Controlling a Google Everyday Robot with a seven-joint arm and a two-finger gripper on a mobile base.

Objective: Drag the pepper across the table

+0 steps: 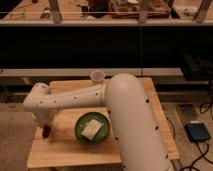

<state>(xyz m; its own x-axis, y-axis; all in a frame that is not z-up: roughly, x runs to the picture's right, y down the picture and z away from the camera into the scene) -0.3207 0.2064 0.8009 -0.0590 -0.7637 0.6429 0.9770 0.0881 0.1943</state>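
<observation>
The table point(70, 150) is a square tabletop of pale wooden planks. My white arm reaches from the lower right across it to the left side. The gripper point(46, 131) hangs down from the wrist point(37, 102) and points at the tabletop close to the left edge. A small dark red shape, the pepper point(47, 135), shows right at the gripper's tip, on or just above the wood. Most of it is hidden by the gripper.
A green plate point(80, 131) with a pale flat piece point(92, 130) on it sits mid-table under the arm. A paper cup point(97, 76) stands at the back edge. A dark pedal point(198, 132) lies on the floor at the right. A dark shelf runs behind the table.
</observation>
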